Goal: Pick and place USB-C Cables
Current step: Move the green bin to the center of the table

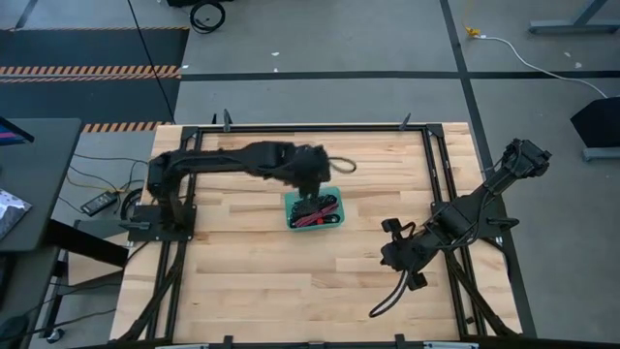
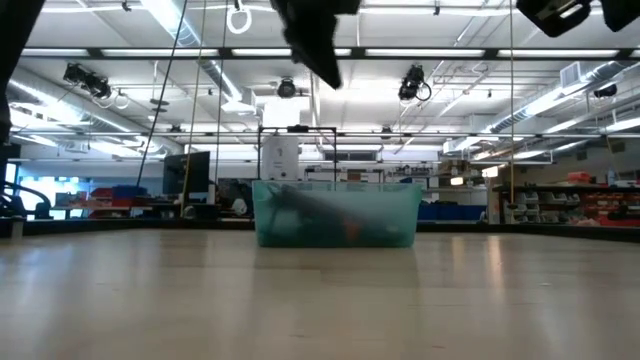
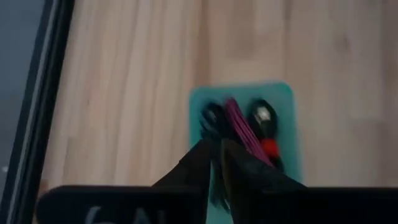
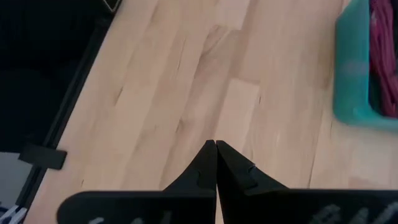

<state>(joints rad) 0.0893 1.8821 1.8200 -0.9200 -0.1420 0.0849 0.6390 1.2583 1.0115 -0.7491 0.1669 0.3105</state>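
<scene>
Right now the left pincer [image 3: 216,163] hangs above the teal tray [image 1: 290,207] near the middle of the worktop [image 1: 291,291], well clear of its rim in the low view. Its fingers [image 3: 186,171] stand almost together with only a slim gap, and nothing shows between them; whether they are fully closed I cannot tell. The USB-C Cables [image 1: 318,209] lie inside the tray: a magenta-red one [image 3: 241,129] runs between two dark coils, and one bundle shows a red patch. No cable bundle is visible on the bare wood around the tray.

The right pincer [image 4: 216,163] waits closed and empty over open worktop on the right side, away from the tray.

The risks I see come from the crowding in the tray. If the left arm drops in again, its tips could snag a loop and drag several bundles up together, since the coils lie touching and overlapping. A sideways push against the wall could slide or tip the tray, which looks light. The wrist picture is smeared, so the arm may be moving, and aim into that narrow space would suffer.
</scene>
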